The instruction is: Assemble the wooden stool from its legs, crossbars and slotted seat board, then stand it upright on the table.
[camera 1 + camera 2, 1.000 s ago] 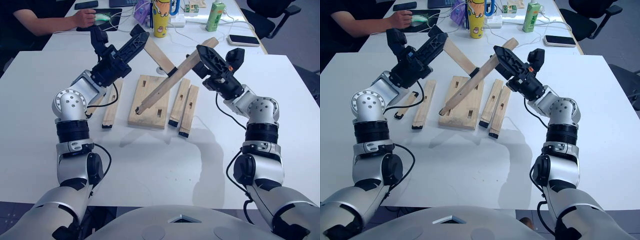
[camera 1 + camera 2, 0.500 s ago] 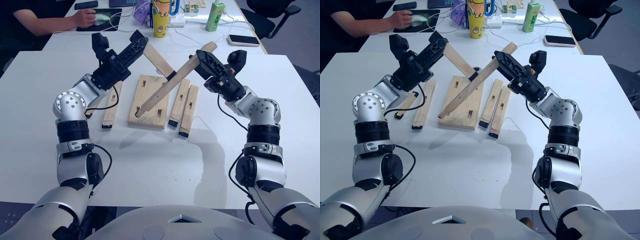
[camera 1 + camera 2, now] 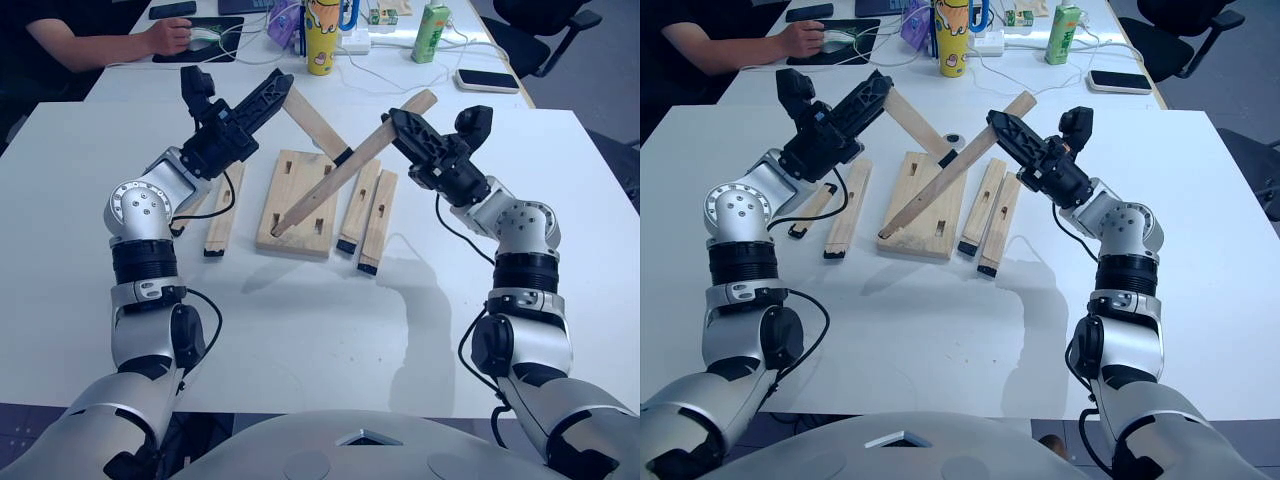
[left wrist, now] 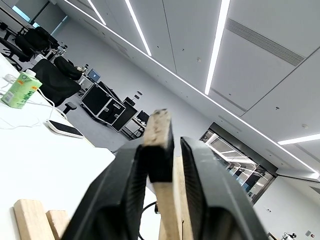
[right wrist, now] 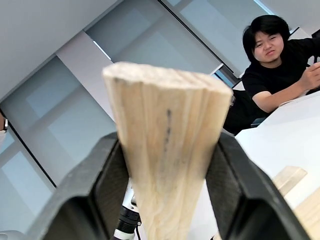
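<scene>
1. Your right gripper (image 3: 395, 120) is clamped on the top of a long leg (image 3: 325, 185). That leg slants down in the air above the seat board (image 3: 292, 183), and the tip's not in a slot.
2. Left gripper (image 3: 272, 90) is closed on a crossbar (image 3: 315, 120), held up over the board's far edge.
3. The crossbar's end is joined to the leg in mid-air.
4. The leg's tip isn't touching the board, which has spare pieces (image 3: 370, 215) just to its right.
5. The white table (image 3: 300, 330) looks slick. The far desk has a yellow cup (image 3: 321, 40) and a green carton (image 3: 430, 32).
</scene>
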### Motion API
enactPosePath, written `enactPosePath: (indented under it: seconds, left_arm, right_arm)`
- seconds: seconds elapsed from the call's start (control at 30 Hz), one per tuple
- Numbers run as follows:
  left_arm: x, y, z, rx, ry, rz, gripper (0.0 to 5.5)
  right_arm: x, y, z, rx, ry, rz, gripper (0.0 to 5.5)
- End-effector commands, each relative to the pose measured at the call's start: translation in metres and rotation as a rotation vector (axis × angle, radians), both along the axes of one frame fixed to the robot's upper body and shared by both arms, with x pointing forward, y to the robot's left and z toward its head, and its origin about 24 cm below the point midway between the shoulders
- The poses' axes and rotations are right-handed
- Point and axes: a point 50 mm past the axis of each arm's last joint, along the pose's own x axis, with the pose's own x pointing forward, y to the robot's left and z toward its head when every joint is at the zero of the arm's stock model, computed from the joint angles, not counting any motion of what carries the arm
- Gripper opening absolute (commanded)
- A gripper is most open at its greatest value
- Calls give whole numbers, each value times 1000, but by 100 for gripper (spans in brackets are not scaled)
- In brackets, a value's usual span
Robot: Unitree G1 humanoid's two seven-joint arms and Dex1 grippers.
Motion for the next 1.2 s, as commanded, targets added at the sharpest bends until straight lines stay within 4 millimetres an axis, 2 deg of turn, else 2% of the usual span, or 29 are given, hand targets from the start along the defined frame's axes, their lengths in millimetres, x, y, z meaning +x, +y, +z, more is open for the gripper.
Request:
enactPosePath:
  seconds: [0.03,0.1,0.23,0.33,0.47,0.6,0.8,1.0,1.2]
  left_arm:
    - [-4,5,0,7,5,-6,193]
    - [-8,13,-7,39,21,5,232]
    - [-23,36,-61,277,144,32,294]
    - [-29,39,-84,421,143,31,296]
    - [-34,27,-92,476,88,7,296]
    - [-36,15,-101,608,-17,20,296]
    - [-40,-5,-114,1007,-283,-48,296]
    - [-44,1,-135,1285,-318,-76,296]
    - [-48,5,-138,1367,-334,-73,296]
  right_arm:
    - [-1,-4,0,-5,-7,-13,207]
    - [-2,-8,-1,-11,-8,-27,207]
    - [-10,-22,1,31,-13,-21,207]
    - [-13,-29,2,47,-13,-24,207]
    - [-7,-31,3,37,-1,-38,207]
    - [3,-29,6,-38,-37,-95,207]
    - [20,-29,22,-112,-150,-176,207]
    - [18,-16,31,-280,-317,-129,207]
    - [13,-6,19,-450,-391,-60,207]
